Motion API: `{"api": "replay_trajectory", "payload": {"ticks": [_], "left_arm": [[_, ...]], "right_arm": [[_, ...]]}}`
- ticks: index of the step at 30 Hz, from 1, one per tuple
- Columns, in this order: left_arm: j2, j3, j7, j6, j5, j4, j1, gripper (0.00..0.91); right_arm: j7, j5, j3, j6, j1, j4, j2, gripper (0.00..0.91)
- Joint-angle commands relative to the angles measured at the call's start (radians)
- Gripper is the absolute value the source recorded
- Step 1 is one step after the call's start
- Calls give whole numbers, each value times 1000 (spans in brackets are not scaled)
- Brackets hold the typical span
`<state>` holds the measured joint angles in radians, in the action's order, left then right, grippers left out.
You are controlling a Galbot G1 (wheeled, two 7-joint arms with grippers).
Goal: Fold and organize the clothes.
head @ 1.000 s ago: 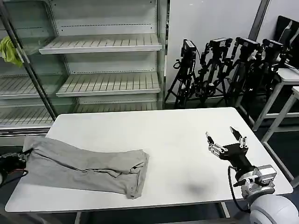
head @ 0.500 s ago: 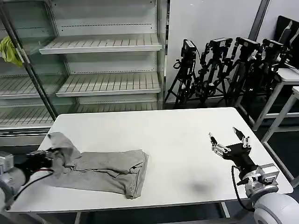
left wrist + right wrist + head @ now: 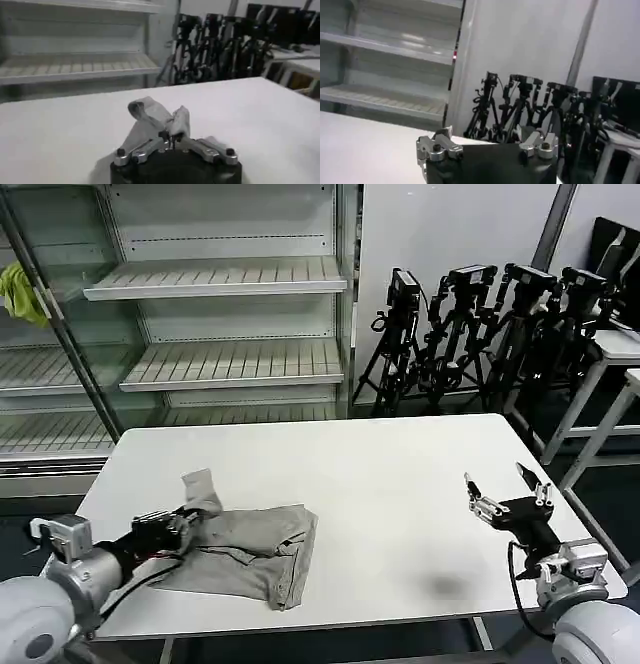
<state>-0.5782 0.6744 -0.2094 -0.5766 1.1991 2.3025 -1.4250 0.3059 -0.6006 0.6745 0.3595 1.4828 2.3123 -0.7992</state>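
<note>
A light grey garment (image 3: 250, 546) lies crumpled on the front left of the white table (image 3: 380, 474). My left gripper (image 3: 183, 522) is shut on the garment's left end, which stands up in a raised flap (image 3: 200, 487) over the rest of the cloth. In the left wrist view the pinched grey fabric (image 3: 155, 117) bunches up just beyond my left gripper (image 3: 170, 137). My right gripper (image 3: 507, 492) hovers open over the right side of the table, far from the garment, with nothing between its fingers.
Empty metal shelves (image 3: 215, 279) stand behind the table, with a yellow-green rag (image 3: 20, 292) hanging at the far left. Black tripods (image 3: 480, 334) stand at the back right. Another table (image 3: 625, 354) is at the right edge.
My left gripper has carried the garment's left end to the right, folding it over the body. The right gripper has drifted slightly right.
</note>
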Motion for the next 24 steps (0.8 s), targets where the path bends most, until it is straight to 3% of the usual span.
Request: {"api": "replay_trajectory", "payload": {"ticks": [1, 17, 18, 19, 20, 24], "left_arm": [[-63, -222, -9, 0, 14, 24, 185, 50], [-71, -220, 18, 0, -42, 76, 93, 50], [-72, -220, 19, 0, -45, 76, 88, 131], [-72, -220, 23, 0, -51, 77, 83, 756], [-72, -220, 28, 0, -57, 78, 76, 907], [-81, -222, 32, 1, -81, 81, 71, 907]], "right_arm": [[6, 0, 9, 1, 18, 2, 3, 907], [4, 16, 25, -3, 57, 20, -8, 907], [3, 17, 28, -4, 60, 22, -9, 907], [2, 17, 29, -4, 62, 23, -10, 907], [2, 17, 30, -4, 63, 25, -11, 907], [1, 18, 33, -4, 72, 33, -14, 907]]}}
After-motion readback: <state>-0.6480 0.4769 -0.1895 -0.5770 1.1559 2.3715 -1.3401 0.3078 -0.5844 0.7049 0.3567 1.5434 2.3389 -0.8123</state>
